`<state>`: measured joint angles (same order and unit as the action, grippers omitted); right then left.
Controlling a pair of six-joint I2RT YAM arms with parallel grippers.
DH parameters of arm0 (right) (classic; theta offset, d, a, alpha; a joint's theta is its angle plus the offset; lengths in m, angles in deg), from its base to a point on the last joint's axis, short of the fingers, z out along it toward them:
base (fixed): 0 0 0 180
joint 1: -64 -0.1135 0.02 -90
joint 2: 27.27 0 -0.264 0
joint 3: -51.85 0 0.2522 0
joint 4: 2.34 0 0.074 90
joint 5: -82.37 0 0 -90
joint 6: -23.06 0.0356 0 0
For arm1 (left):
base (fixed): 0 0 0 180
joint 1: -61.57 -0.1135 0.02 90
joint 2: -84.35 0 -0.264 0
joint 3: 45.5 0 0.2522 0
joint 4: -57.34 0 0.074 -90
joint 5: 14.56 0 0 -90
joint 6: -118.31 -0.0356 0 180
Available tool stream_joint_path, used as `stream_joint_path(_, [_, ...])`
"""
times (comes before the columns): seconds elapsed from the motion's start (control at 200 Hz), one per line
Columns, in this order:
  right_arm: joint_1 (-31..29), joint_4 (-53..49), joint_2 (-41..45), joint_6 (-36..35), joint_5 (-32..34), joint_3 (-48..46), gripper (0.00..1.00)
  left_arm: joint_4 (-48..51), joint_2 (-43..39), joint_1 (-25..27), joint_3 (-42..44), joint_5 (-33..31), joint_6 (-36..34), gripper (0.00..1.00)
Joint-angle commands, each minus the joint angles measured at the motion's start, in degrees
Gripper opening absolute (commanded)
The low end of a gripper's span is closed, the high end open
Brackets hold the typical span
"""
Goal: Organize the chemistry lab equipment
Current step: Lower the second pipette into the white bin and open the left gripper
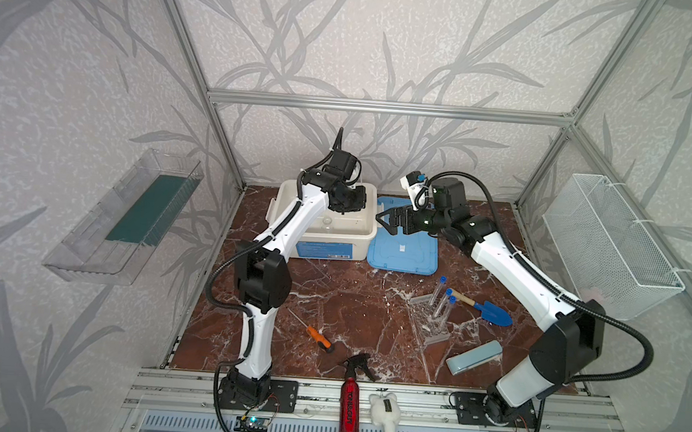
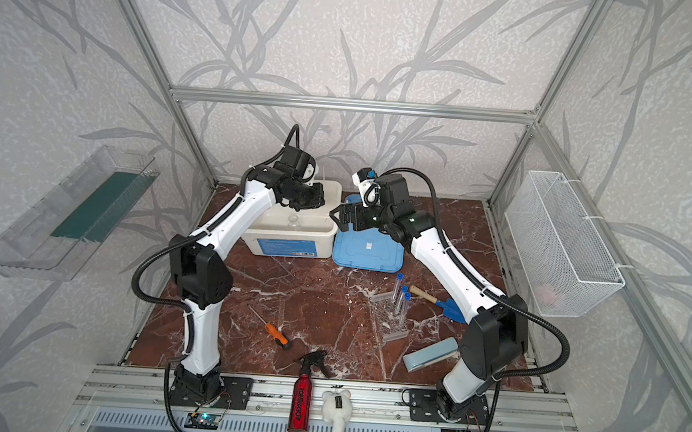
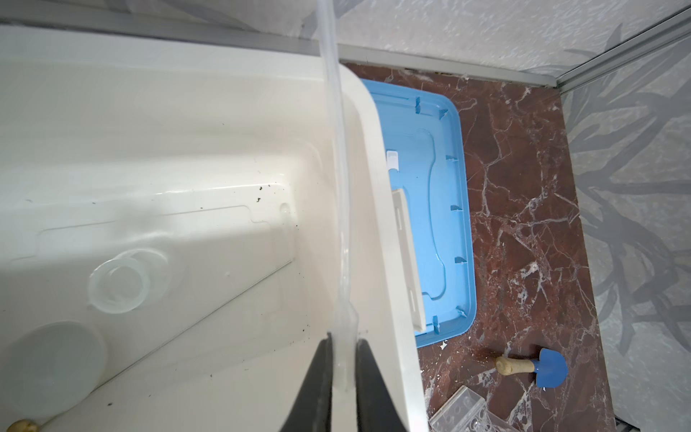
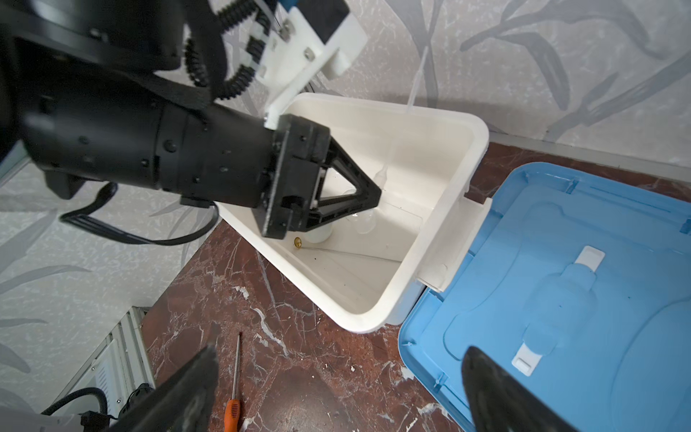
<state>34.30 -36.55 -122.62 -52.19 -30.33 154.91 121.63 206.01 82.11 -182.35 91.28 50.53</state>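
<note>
Left wrist view, left gripper pinching clear dropper, tip cropped, right gripper open.

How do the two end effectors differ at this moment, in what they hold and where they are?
The left end effector is shut on a clear dropper, while the right end effector is wide open and holds nothing. The left one is over the open white bin; the right one is above the blue lid beside the bin. Both are at the back of the table, facing each other.
</note>
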Motion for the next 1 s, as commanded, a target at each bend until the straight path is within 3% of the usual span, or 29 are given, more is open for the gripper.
stream_joint_path(0.0, [0.0, -3.2, -1.2, -1.2, -1.0, 1.7, 0.99, 7.7, 4.2, -0.3, -5.3, 3.3, -1.7, 0.15])
stream_joint_path(0.255, [1.1, -4.5, -1.8, -1.5, 0.4, 1.1, 0.99, 9.8, 9.3, -0.4, -6.6, 3.1, -1.5, 0.15])
stream_joint_path(0.435, [1.0, -2.2, -0.7, -0.8, -0.3, -1.6, 0.99, 7.6, 10.4, -0.2, -2.5, 7.9, -0.2, 0.15])
stream_joint_path(0.765, [1.1, -2.4, -2.0, -0.2, -0.6, -1.4, 1.0, 4.9, 9.7, 0.6, 3.7, 9.6, 0.1, 0.15])
stream_joint_path(1.0, [1.0, -2.4, -2.1, -0.6, -0.3, -1.8, 1.0, 4.9, 10.3, 0.4, 4.3, 6.9, -0.5, 0.27])
